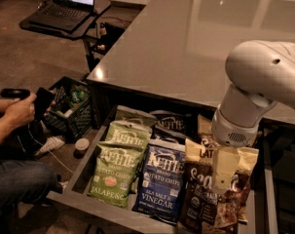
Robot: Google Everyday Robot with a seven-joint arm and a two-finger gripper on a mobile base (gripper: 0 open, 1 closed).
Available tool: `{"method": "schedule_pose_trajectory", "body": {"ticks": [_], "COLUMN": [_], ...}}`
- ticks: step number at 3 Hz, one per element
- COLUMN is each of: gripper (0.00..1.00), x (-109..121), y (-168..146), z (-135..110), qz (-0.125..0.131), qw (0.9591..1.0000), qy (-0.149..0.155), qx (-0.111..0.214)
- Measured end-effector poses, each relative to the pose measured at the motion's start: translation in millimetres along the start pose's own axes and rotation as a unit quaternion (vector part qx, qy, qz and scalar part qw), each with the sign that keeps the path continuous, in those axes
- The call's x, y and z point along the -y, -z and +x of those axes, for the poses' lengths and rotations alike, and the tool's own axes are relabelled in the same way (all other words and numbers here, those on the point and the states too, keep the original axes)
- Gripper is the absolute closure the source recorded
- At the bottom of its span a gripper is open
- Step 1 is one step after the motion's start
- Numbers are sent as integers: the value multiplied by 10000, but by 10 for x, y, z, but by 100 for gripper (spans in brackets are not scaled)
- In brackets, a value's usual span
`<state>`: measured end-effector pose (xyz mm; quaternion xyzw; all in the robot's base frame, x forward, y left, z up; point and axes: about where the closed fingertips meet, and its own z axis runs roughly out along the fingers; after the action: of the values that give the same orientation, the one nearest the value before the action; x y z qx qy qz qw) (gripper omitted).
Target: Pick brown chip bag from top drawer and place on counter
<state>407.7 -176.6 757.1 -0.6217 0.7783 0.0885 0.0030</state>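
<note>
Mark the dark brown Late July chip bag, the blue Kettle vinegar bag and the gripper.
dark brown Late July chip bag (pixel 199 209), camera view, lower front panel.
blue Kettle vinegar bag (pixel 161 182), camera view, centre of front.
gripper (pixel 224 183), camera view, tip, over the brown bag.

The robot's arm (pixel 264 74) is showing a smooth, glossy off-white shell that is swelling into a fat, rounded joint housing, with one small dark hole dotting its upper face. Below it, a shorter cylindrical wrist section (pixel 234 123) is wearing the same pale casing and is ending in a greyer collar carrying a small patch of fine perforations (pixel 237 137). The gripper (pixel 223 182), a flat, cream-yellow piece, is hanging directly beneath that collar, in front of the brown chip bag (pixel 200 206).
</note>
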Motion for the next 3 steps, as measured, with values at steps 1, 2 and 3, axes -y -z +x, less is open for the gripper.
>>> {"method": "schedule_pose_trajectory", "body": {"ticks": [1,2,3], "gripper": [3,5,4], "x": [95,83,14], "y": [-82,-132,-186], "z": [20,107,255], "qz": [-34,-109,-227], "qw": [10000,9998,9992], "qy": [-83,-164,-304], "qx": [-15,-64,-109]}}
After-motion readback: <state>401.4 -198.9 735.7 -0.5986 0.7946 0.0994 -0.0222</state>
